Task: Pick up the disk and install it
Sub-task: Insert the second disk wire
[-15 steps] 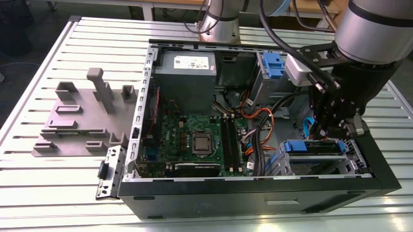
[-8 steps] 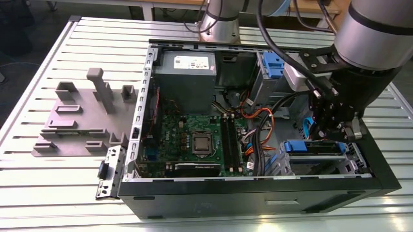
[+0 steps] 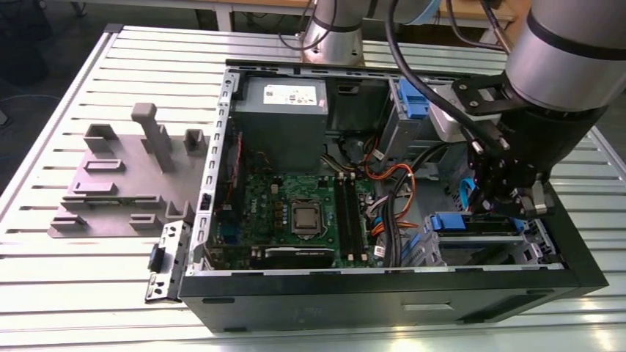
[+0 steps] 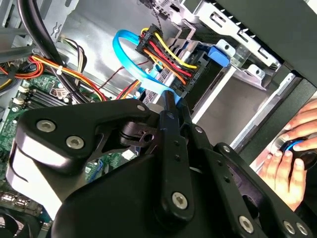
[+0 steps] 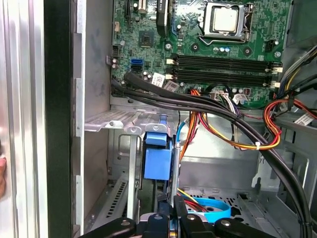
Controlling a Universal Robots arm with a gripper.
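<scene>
Ribbed white metal table (image 3: pixel 59 271), open black case (image 3: pixel 391 293), green board (image 3: pixel 293 213), jaws clenched above blue-framed disk (image 5: pixel 157 159).

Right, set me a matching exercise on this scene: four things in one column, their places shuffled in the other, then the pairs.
Things:
1. gripper
2. power supply
3. grey fixture block
4. processor socket

Places:
A. on the table, at the exterior view's left of the case
B. middle of the green motherboard
C. inside the case, at the exterior view's right
D. inside the case, far corner near the arm's base

Pairs: 1-C; 2-D; 3-A; 4-B.
</scene>
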